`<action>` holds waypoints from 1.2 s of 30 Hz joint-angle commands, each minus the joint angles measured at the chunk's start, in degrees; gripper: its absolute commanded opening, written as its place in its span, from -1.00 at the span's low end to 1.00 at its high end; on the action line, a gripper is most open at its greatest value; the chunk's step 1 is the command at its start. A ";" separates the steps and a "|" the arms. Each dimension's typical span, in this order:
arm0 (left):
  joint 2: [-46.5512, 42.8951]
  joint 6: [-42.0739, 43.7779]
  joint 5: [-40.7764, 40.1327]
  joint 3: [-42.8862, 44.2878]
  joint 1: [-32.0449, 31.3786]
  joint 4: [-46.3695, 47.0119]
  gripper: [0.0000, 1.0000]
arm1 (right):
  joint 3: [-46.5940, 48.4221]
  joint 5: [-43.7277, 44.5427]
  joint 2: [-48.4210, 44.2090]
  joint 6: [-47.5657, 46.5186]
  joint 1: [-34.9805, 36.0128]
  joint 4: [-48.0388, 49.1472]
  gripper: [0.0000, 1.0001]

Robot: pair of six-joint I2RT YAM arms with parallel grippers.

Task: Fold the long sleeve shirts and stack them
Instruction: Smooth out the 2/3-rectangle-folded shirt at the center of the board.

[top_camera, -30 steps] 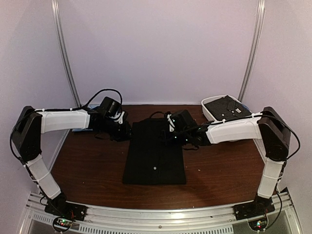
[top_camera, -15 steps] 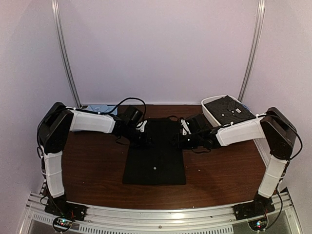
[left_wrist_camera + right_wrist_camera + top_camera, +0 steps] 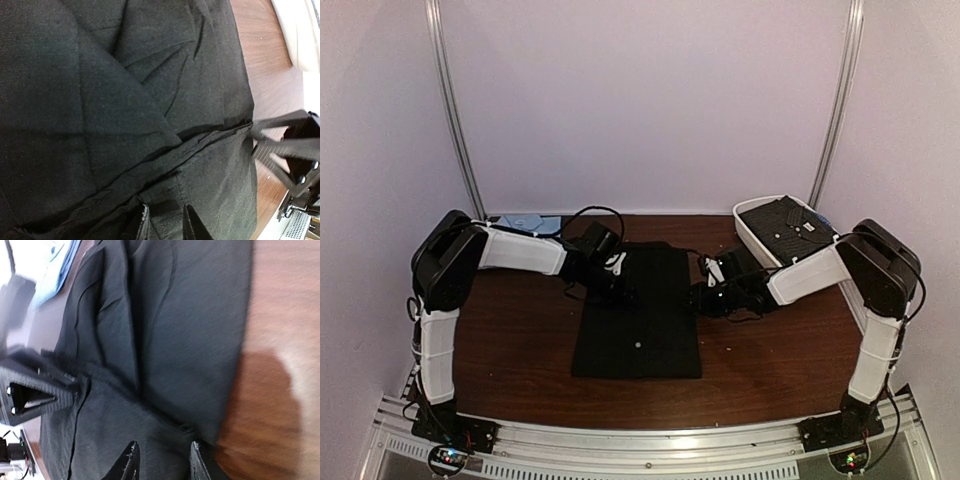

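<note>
Two grippers meet one black shirt (image 3: pixel 638 325), which lies folded to a long rectangle at the middle of the desk (image 3: pixel 510 340), with one short end toward the near edge and the other toward the far edge. A small pale button (image 3: pixel 637 346) shows on the half nearer the near edge.

Left gripper (image 3: pixel 623 292): set down near the middle of the shirt's width, in the half toward the far edge. In the left wrist view its two fingers (image 3: pixel 143 222) stand narrowly apart with a ridge of black cloth between the tips; whether the cloth is pinched cannot be told.

Right gripper (image 3: pixel 703 300): at the shirt's right edge, opposite the left one and about level with it along the garment. In the right wrist view its fingers (image 3: pixel 129 465) stand partly apart, one over the cloth and one at the cloth's border beside bare wood. The cloth between them lies flat, unclamped.

Each wrist view shows the other gripper's dark fingers across the shirt. Creases and overlapping folded layers run along the far part of the garment.

At the far right corner of the desk sits a white oval tub (image 3: pixel 748 236) holding dark, pale-dotted shirts (image 3: pixel 782 218). At the far left corner, behind the left arm, lies a light blue shirt (image 3: pixel 528 222), well apart from the black one.
</note>
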 commanded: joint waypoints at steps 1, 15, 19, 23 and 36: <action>1.62 0.61 -2.28 1.49 0.32 -0.08 -0.47 | -1.34 0.42 -0.76 0.24 -1.85 0.20 -0.29; -4.75 -0.23 -8.81 3.81 0.31 -2.21 -0.37 | -0.73 3.07 -13.69 -4.36 0.72 -6.65 -0.26; -10.47 -2.74 -11.73 -1.81 0.16 -1.16 -0.36 | 0.06 0.36 -12.64 -4.47 3.65 -5.76 -0.26; -18.94 -5.50 -14.94 -11.53 -0.18 0.73 -0.36 | 0.28 -1.79 -10.13 -4.49 5.23 -3.38 -0.25; -35.64 -4.24 -19.45 -28.73 0.48 -2.19 -0.34 | -6.09 0.75 -3.72 -0.92 3.62 0.24 -0.27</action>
